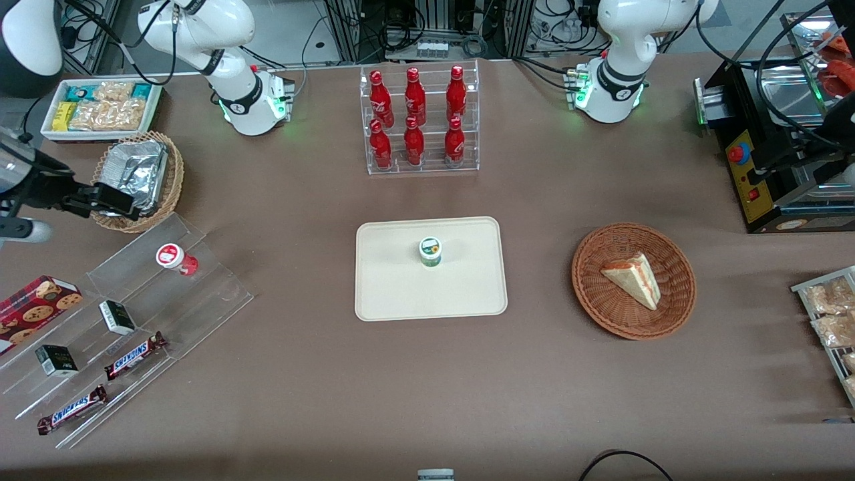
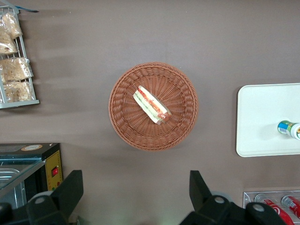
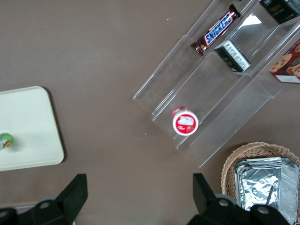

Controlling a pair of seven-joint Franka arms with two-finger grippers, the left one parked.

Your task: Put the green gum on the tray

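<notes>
The green gum is standing upright on the tray, near the middle of it, lid up and touching nothing else. Its long axis is pointing straight up, so its round white lid is facing the front camera. No finger is near it.

The gripper is hanging well apart from the tray, toward the working arm's end of the table, above bare table between the tray and a wicker basket holding a foil container. In the right wrist view its two fingers are standing spread wide with only bare table between them; the gripper is holding nothing.

From the gripper, the gum is lying sideways toward the table's centre, with the clear stand and its red-lidded bottle lying on the other side, nearer the front camera than the gripper.

Judgement: the gum is already resting where the task wants it, and the working arm is appearing to need only to keep clear of the tray.
</notes>
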